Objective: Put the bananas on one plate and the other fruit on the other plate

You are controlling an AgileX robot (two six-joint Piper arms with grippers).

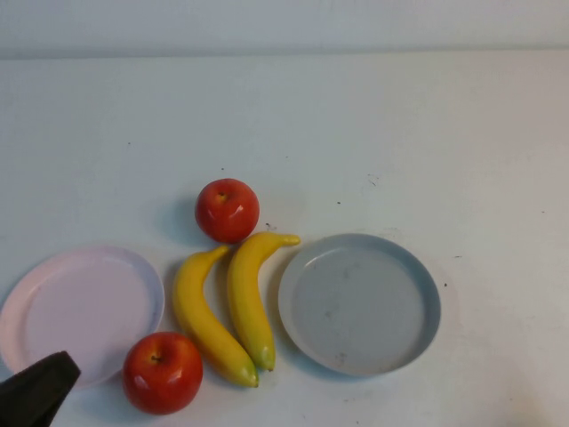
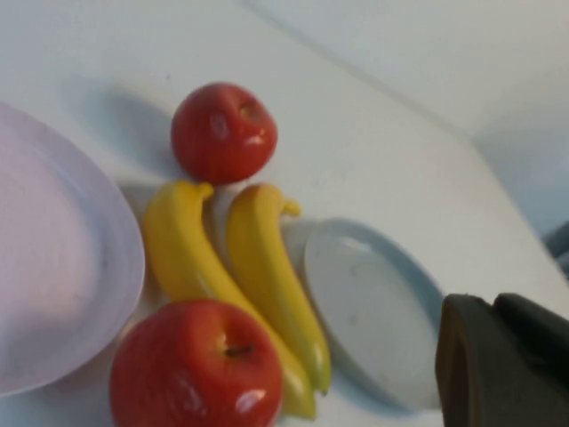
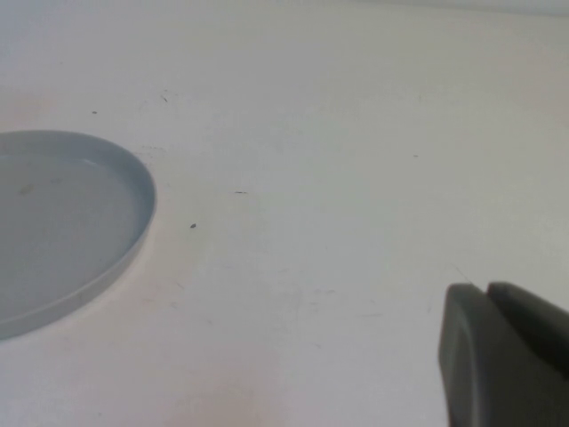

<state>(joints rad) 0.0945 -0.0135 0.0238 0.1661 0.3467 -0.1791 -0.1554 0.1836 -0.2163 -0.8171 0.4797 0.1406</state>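
Both plates, pink (image 1: 84, 307) and grey-blue (image 1: 360, 302), sit bare; bananas (image 1: 233, 307) and apples (image 1: 228, 210) wait on the desk (image 1: 400, 142). The left end effector (image 1: 40, 387) and right end effector (image 3: 502, 360) are closed, holding nothing.

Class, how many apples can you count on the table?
2. One apple lies behind the bananas; the other apple sits beside the pink plate, near the shut left gripper. None seems hidden.

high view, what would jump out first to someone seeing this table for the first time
Two yellow bananas lie side by side mid-table, between an empty pale pink plate on the left and an empty grey-blue plate on the right. One red apple sits just behind the bananas, another red apple at the pink plate's near edge. The left gripper, shut, sits at the near left corner; the right gripper is shut, right of the grey-blue plate.
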